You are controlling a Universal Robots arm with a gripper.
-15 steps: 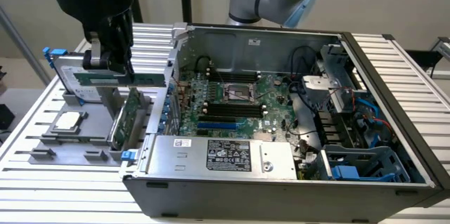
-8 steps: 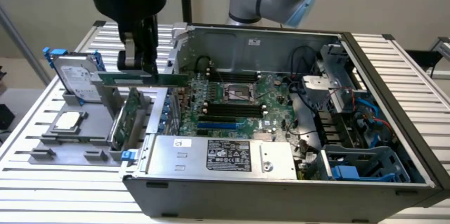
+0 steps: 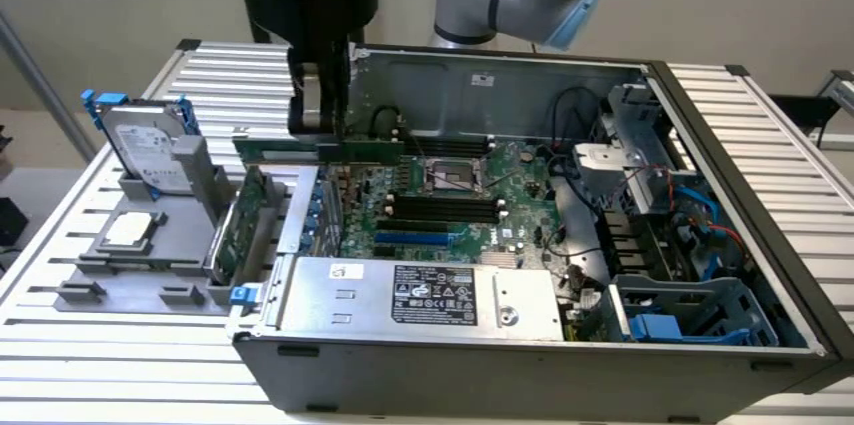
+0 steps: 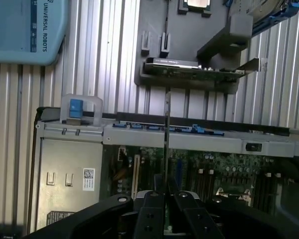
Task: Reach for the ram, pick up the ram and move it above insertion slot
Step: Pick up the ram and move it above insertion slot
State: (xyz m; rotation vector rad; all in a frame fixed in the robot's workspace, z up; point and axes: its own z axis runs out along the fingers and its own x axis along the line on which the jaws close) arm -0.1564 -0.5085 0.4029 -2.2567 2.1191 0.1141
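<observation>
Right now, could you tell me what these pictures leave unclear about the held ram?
- Exterior view: the gripper covers the middle of the ram, hiding its chips there.
- Wrist view: the ram is edge-on, so its faces are hidden.
- Exterior view: the insertion slots are too small to tell which lies below.

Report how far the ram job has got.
Done: the ram is picked up, clamped edge-on between the fingers of the gripper and lifted clear of the grey holder. In hand: it hangs over the open computer case, at the motherboard's edge. Left: bringing it above the black memory slots.
</observation>
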